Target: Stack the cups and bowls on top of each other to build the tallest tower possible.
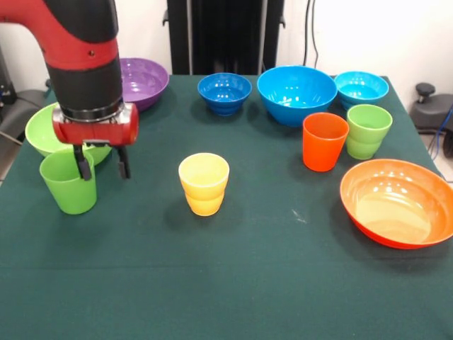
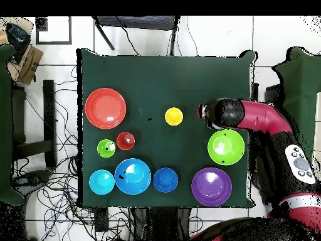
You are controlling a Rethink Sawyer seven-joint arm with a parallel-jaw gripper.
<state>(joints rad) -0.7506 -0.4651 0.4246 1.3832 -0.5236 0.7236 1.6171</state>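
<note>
closest to me, at about four o'clock on the green table [image 1: 233, 283], sits the big orange bowl [image 1: 396, 203], empty and upright. going down in size: the large blue bowl [image 1: 296, 93] at one o'clock, the purple bowl [image 1: 141, 81] at eleven, the lime green bowl [image 1: 49, 131] at nine, then the dark blue bowl [image 1: 224, 92] at twelve and the turquoise bowl [image 1: 361, 88] at two. nothing is stacked. the orange cup [image 1: 325, 141] and light green cup [image 1: 368, 130] stand side by side at three, the yellow cup [image 1: 204, 183] near the middle. the gripper [image 1: 102, 164] hangs spread apart, one finger in front of the green cup [image 1: 69, 183], holding nothing.
</note>
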